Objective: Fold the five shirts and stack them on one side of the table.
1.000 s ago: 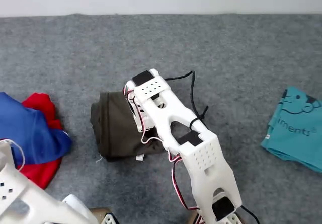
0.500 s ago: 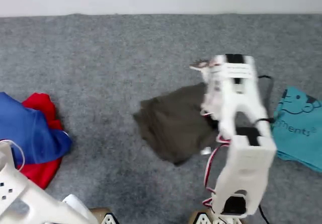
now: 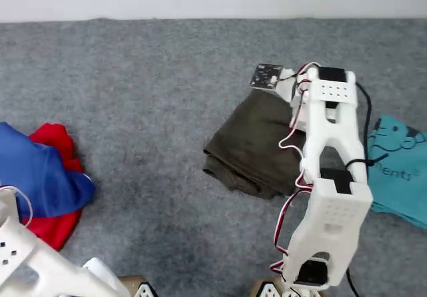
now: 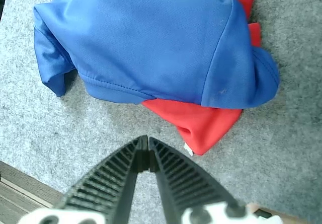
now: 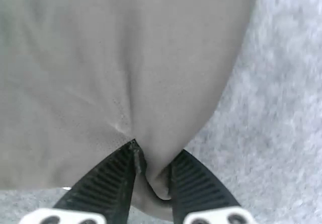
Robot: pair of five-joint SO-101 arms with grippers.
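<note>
High view, olive shirt [image 3: 250,149] folded (edges rumpled)

White perforated arm [image 3: 331,203], red, white, black cables [image 3: 283,211], black ribbed tool [image 4: 147,142]

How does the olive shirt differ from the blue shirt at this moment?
The olive shirt is folded into a compact bundle; the blue shirt lies loosely heaped. The right end effector pinches the olive shirt; the left end effector, shut and empty, is clear of the blue shirt. The olive shirt lies directly on the grey table; the blue shirt lies over a red shirt. Both are plain single-coloured shirts.
</note>
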